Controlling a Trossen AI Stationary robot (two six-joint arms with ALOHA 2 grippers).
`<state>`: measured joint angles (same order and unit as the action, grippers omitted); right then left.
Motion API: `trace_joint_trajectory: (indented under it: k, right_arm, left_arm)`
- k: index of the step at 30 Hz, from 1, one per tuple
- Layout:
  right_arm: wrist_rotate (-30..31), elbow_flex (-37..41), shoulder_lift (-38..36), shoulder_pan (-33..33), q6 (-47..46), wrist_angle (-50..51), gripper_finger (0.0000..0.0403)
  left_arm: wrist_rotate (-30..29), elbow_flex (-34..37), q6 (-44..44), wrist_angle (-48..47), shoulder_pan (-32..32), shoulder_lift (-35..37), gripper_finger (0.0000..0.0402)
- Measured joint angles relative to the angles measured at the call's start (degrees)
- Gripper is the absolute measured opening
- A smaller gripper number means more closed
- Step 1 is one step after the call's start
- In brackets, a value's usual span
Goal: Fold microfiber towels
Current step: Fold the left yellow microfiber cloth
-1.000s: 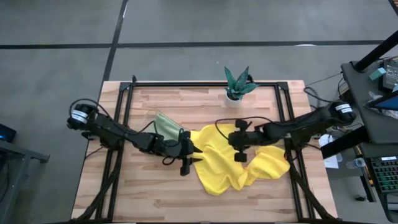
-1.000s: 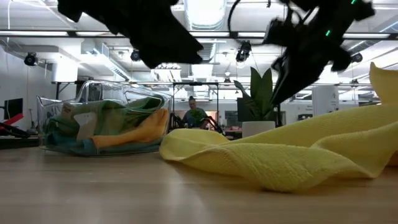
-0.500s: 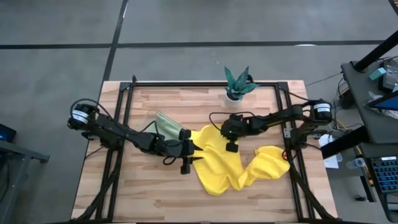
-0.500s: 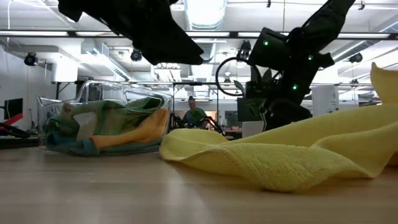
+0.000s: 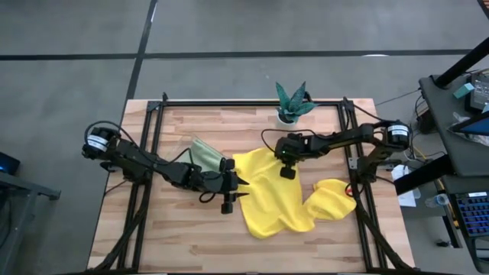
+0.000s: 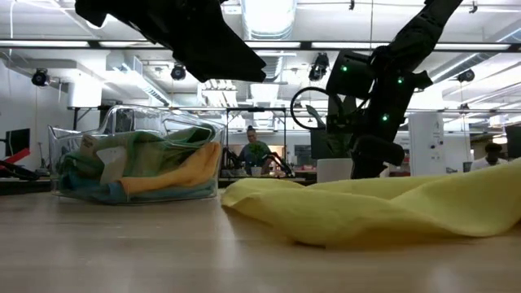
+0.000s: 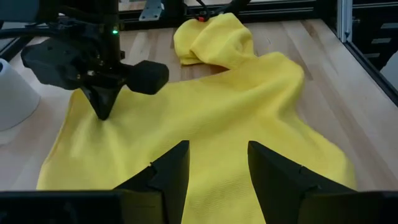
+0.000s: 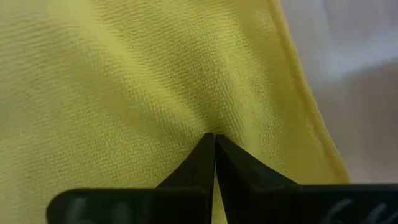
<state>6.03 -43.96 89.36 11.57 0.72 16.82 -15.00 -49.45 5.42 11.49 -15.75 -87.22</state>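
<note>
A yellow towel (image 5: 275, 195) lies spread across the middle of the table, its right end bunched into a lump (image 5: 335, 197). My right gripper (image 5: 284, 173) is shut, its tips down on the towel's far part, close to the hemmed edge (image 8: 298, 93). Above the towel's left edge hovers my left gripper (image 5: 241, 183), open, its fingers (image 7: 168, 174) over the cloth and clear of it. Behind that arm a clear tray (image 6: 138, 163) holds more towels: pale green (image 5: 202, 156), orange (image 6: 191, 171). My right gripper has its shut fingertips (image 8: 214, 138) on the yellow towel's top face, a short way in from the far hemmed edge. The fingers slant down from the table's right. A small pucker of cloth (image 8: 239, 109) runs into the tips. The towel lies on the table.
A teal-leaved plant in a white pot (image 5: 292, 103) stands at the far edge, just beyond the right gripper. Black frame rails (image 5: 153, 153) run along the table's left and right sides. Bare wood (image 5: 191, 237) lies at the near left.
My right gripper has swung toward the far edge and come down onto the towel. The towel's raised right part has sunk, and the cloth lies flatter and spread farther toward the far edge; its lump at the right is about the same size.
</note>
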Motion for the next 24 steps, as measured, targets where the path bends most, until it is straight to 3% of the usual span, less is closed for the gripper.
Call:
trace_joint_trajectory:
  k: [6,17,24]
  right_arm:
    - [9.5,0.4,-2.0,0.9,1.8,1.9,0.0008]
    - [6.2,0.4,-15.7,-1.8,-1.2,4.7,0.0008]
    - [2.9,0.6,-22.6,-8.9,-6.3,4.4,0.0008]
  left_arm:
    - [0.0,0.0,0.2,0.0,0.0,0.0,0.0148]
    - [0.0,0.1,0.3,0.0,0.0,0.0,0.0148]
    - [0.0,0.1,0.4,0.0,0.0,0.0,0.0148]
